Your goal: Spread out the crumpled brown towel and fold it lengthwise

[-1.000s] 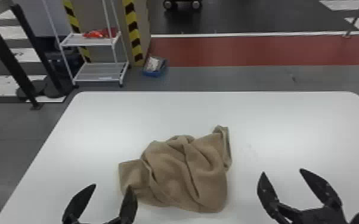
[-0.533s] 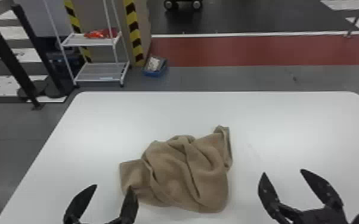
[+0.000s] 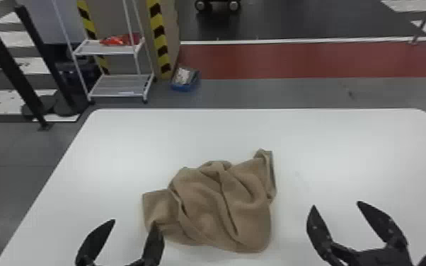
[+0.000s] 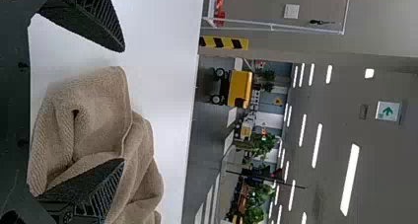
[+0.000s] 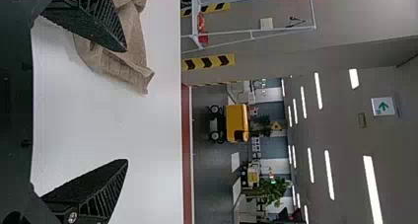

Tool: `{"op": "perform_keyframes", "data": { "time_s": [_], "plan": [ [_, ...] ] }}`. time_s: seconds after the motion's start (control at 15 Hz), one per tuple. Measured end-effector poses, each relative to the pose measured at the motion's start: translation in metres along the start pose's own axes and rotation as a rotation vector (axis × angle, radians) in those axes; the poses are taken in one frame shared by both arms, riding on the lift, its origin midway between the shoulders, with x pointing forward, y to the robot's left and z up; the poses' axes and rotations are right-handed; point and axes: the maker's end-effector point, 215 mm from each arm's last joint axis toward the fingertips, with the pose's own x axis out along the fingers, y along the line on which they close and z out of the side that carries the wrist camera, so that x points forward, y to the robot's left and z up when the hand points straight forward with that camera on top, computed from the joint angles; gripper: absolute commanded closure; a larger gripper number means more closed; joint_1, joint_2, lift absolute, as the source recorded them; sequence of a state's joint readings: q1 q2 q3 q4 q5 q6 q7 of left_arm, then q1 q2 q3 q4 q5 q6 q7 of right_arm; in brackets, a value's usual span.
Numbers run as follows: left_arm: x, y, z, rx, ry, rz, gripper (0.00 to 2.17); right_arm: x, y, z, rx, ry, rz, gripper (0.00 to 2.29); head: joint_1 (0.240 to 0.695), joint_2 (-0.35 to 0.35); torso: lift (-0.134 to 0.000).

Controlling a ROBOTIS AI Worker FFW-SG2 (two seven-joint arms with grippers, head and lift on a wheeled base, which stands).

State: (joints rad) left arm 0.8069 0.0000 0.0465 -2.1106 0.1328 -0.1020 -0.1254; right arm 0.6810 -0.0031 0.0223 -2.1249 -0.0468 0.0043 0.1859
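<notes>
White tabletop surrounds the brown towel, which lies bunched in folds; beyond the towel and to its left stands a white rack. At the towel's near left, the left gripper has its fingers spread wide, gripping nothing. Right of the towel, the right gripper gapes widely too, empty.

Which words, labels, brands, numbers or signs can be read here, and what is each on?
No words, brands or numbers are readable.
Sign high in the room: a green arrow, no words readable.
Pale placard on the wall: too small to read.
Yellow triangular sign in the background: too small to read.
Towel: no print visible.
</notes>
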Motion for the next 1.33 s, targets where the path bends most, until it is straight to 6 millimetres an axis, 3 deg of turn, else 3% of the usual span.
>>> {"op": "perform_keyframes", "data": {
  "time_s": [0.33,0.6,0.87,1.07,1.2,1.33],
  "plan": [
    [0.002,0.008,-0.013,0.0,0.019,-0.006,0.15,0.008,0.027,-0.014,0.011,0.02,0.043,0.09,0.695,0.131,-0.123],
    [0.021,0.021,-0.032,0.003,0.075,-0.005,0.2,0.024,0.069,-0.02,0.0,0.022,0.098,0.1,0.695,0.208,-0.123],
    [0.044,0.018,-0.058,-0.01,0.181,-0.046,0.2,0.046,0.115,-0.034,-0.072,0.049,0.141,0.09,0.695,0.264,-0.123],
    [0.049,0.016,-0.069,-0.017,0.217,-0.07,0.2,0.058,0.131,-0.056,-0.116,0.107,0.152,0.09,0.695,0.281,-0.123],
    [0.049,0.017,-0.072,-0.023,0.23,-0.082,0.24,0.065,0.13,-0.068,-0.129,0.138,0.144,0.2,0.695,0.284,-0.123],
    [0.05,0.017,-0.074,-0.023,0.245,-0.102,0.56,0.071,0.131,-0.077,-0.137,0.162,0.146,0.6,0.695,0.284,-0.123]
  ]
}}
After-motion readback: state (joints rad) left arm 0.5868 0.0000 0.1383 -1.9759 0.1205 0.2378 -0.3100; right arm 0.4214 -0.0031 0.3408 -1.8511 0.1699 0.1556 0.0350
